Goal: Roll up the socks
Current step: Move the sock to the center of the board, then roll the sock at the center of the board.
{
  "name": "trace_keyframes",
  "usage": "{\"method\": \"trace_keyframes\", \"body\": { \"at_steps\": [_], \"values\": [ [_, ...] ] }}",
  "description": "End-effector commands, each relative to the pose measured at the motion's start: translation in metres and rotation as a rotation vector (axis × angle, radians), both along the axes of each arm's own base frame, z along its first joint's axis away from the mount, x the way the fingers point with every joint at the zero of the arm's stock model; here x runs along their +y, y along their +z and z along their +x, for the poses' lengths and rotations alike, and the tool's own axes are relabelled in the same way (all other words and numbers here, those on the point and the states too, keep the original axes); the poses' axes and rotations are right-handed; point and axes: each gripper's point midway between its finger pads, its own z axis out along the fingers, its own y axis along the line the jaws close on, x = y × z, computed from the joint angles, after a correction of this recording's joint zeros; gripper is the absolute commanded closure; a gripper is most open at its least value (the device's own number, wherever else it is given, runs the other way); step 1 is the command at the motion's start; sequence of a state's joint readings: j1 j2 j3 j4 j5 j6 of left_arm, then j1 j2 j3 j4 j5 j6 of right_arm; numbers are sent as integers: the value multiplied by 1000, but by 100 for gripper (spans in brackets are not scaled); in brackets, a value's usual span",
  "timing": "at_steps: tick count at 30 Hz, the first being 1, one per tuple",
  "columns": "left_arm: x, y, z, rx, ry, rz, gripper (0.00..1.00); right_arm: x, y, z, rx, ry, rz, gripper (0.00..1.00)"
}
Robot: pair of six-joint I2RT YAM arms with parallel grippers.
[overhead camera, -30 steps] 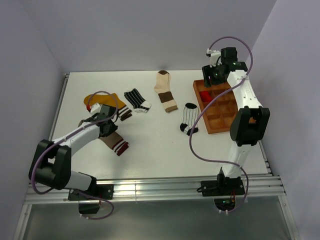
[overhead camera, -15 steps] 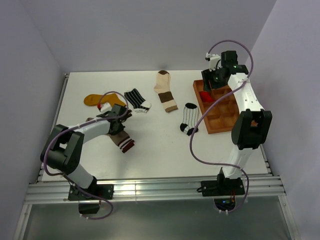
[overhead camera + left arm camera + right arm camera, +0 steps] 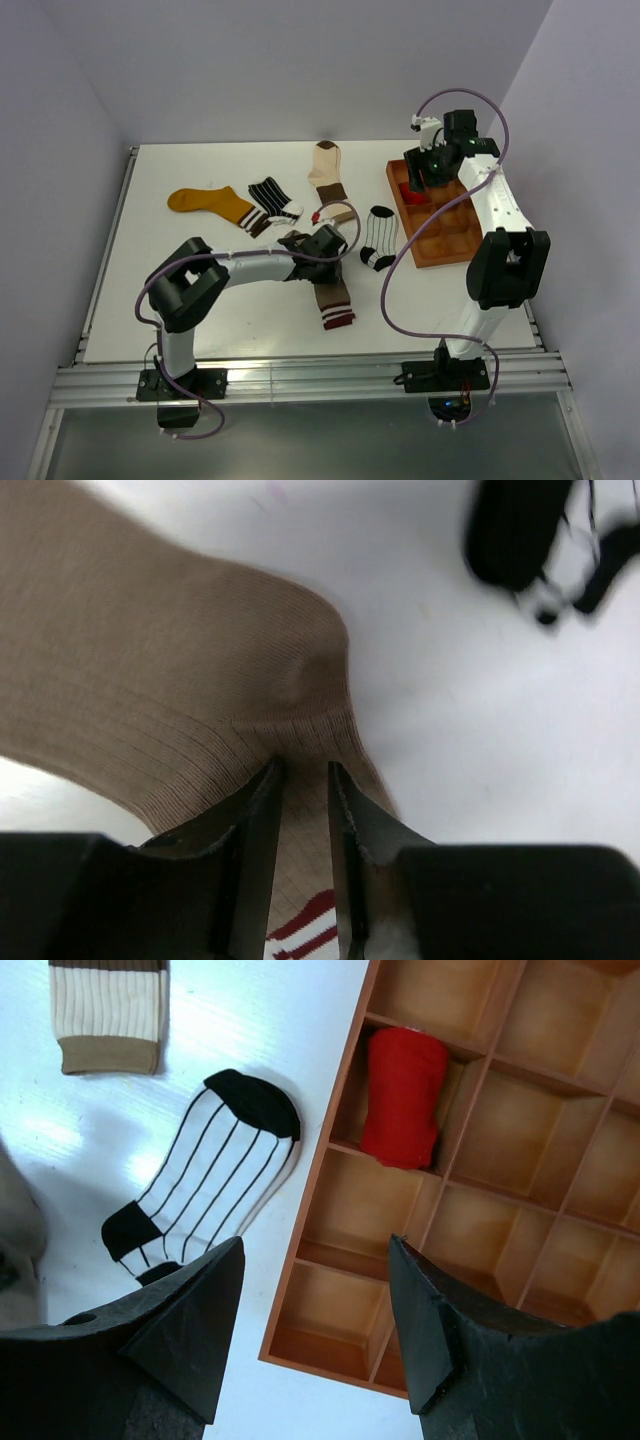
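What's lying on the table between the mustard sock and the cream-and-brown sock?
The black-white striped sock lies there, nearer the mustard sock than the cream-and-brown sock; the top external view shows it.

The taupe sock (image 3: 170,680) is matt, finely ribbed knit cloth — tray (image 3: 322,1155) smooth brown wood, table (image 3: 250,1010) faintly glossy

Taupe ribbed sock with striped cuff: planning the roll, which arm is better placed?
Left: the left fingers pinch the taupe ribbed sock; the right fingers hang open over the brown compartmented tray.

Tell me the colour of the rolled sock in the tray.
The rolled sock is red; the right wrist view shows it best.
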State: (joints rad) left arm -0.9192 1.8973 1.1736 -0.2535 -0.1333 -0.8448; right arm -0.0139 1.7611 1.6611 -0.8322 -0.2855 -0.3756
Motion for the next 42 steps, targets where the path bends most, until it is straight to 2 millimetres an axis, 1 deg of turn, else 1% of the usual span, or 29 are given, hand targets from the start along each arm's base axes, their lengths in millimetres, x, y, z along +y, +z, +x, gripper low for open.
{"method": "trace_keyframes", "body": {
  "at_steps": [1,5,6,8,9,10,12,16,18,21,23,24,25,26,27,28,29,30,31,32,33,34,35,36,37,38,40,41,42],
  "values": [
    [27,-39,-55,198,-158,126,67,-3,24,-3,-67,2,-8,33],
    [47,-41,-52,214,-120,135,68,2,25,-4,-59,20,9,33],
    [54,-40,-43,211,-92,126,67,3,24,-4,-57,31,14,33],
    [62,-38,-34,206,-71,121,66,7,24,-5,-55,49,25,33],
    [69,-36,-25,198,-57,128,65,8,23,-5,-54,57,26,33],
    [69,-32,-18,187,-55,124,65,10,22,-6,-48,69,26,33],
    [78,-30,-4,185,-50,123,64,13,18,-6,-35,78,31,34],
    [84,-21,14,159,-95,147,61,18,14,-11,-18,110,47,34],
    [86,-16,22,148,-127,161,60,26,13,-17,-10,164,71,34],
    [93,-14,29,149,-144,172,60,28,16,-25,-20,197,71,34],
    [93,-6,33,123,-172,163,59,29,16,-32,-27,231,64,34],
    [91,-1,34,112,-181,154,58,42,17,-37,-31,278,64,34],
    [88,11,36,82,-191,134,57,45,12,-42,-23,308,66,34],
    [85,20,39,54,-201,115,56,46,16,-46,-39,322,62,34],
    [81,39,43,10,-202,79,55,51,11,-52,-36,358,57,34],
    [78,49,45,-17,-200,57,52,54,16,-57,-56,377,53,34],
    [75,61,48,-44,-197,34,52,57,15,-60,-61,389,47,34],
    [72,84,51,-93,-196,-4,52,61,16,-61,-84,411,32,34],
    [69,96,53,-117,-191,-27,51,71,10,-68,-76,441,26,33],
    [68,107,55,-136,-171,-51,50,74,9,-70,-83,455,14,33],
    [68,129,60,-180,-147,-81,50,80,8,-76,-95,482,5,33],
    [73,139,66,-208,-101,-77,50,92,6,-82,-100,521,0,33],
    [75,149,68,-214,-52,-103,50,99,4,-86,-105,542,-6,33],
    [85,168,72,-247,-4,-130,50,104,6,-87,-136,555,-26,33],
    [91,177,72,-250,30,-154,50,120,-4,-99,-119,607,-30,33],
    [115,195,80,-288,148,-166,50,128,-12,-106,-123,629,-42,33],
    [139,214,85,-323,246,-197,50,147,-18,-116,-132,678,-52,33],
    [153,224,88,-344,308,-215,49,170,-22,-130,-134,746,-55,33],
    [174,233,94,-378,375,-209,48,181,-27,-137,-132,776,-59,33]
  ]
}}
